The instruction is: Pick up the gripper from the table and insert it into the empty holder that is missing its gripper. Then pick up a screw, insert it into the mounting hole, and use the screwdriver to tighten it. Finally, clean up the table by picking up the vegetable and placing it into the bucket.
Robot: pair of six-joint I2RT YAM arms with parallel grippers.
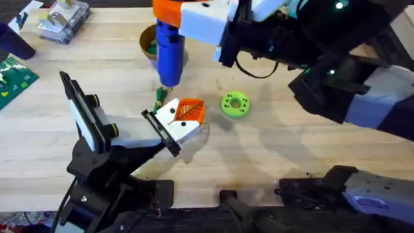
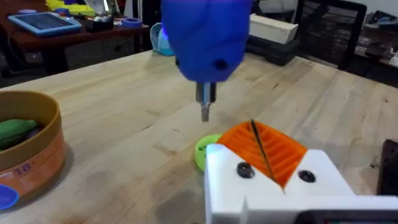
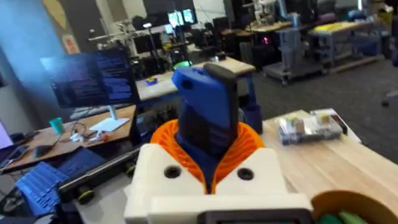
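Observation:
My right gripper (image 1: 178, 16) (image 3: 208, 143), white with orange ribbed pads, is shut on the blue screwdriver (image 1: 171, 55) (image 3: 205, 106) and holds it upright. The bit (image 2: 205, 112) hangs well above the table, just past my left gripper (image 1: 187, 111) (image 2: 264, 146). That one is the white holder (image 2: 273, 186) with two dark holes on its face. The orange ribbed gripper (image 2: 283, 152) sits in it, and the pads are pressed together. The thin green-and-orange vegetable (image 1: 160, 98) lies on the table by the bit. The bucket (image 1: 147, 40) (image 2: 37, 149) stands behind the screwdriver with green toys inside.
A green ring with holes (image 1: 234, 104) (image 2: 202, 149) lies right of the left gripper. A clear plastic box (image 1: 63, 19) and a green circuit board (image 1: 13, 77) sit at the far left. The right arm's dark links (image 1: 336, 71) hang over the right side of the table.

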